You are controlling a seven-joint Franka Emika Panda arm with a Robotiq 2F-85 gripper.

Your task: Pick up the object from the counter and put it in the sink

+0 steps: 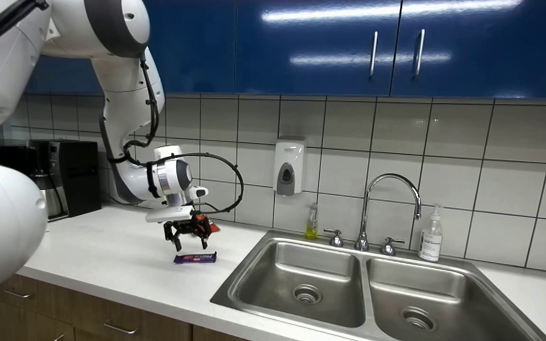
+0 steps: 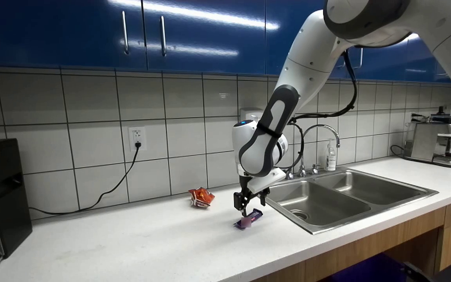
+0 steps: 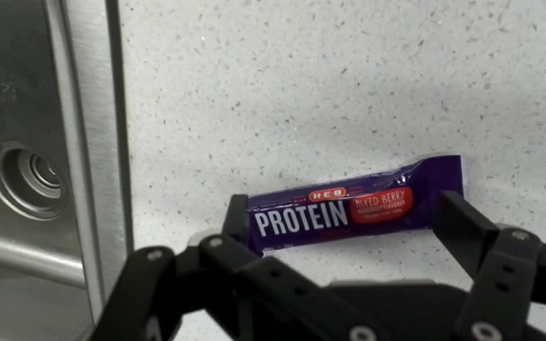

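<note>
The object is a purple protein bar packet (image 1: 195, 258) lying flat on the white counter (image 1: 112, 251). It also shows beside the sink in an exterior view (image 2: 254, 216) and large in the wrist view (image 3: 301, 215). My gripper (image 1: 191, 246) is open and empty, a little above the packet. In the wrist view the fingertips (image 3: 341, 199) stand over the packet's two ends, spread along its length. The gripper also shows in an exterior view (image 2: 253, 208). The steel double-basin sink (image 1: 235, 279) is beside the packet; its rim (image 3: 95, 118) is at the left in the wrist view.
A crumpled orange-red packet (image 2: 201, 197) lies near the wall, partly behind the gripper in an exterior view. A chrome faucet (image 1: 364, 213), a yellow bottle (image 1: 311, 227) and a soap bottle (image 1: 431, 241) stand at the sink's back. A black coffee machine (image 2: 2, 196) stands on the counter.
</note>
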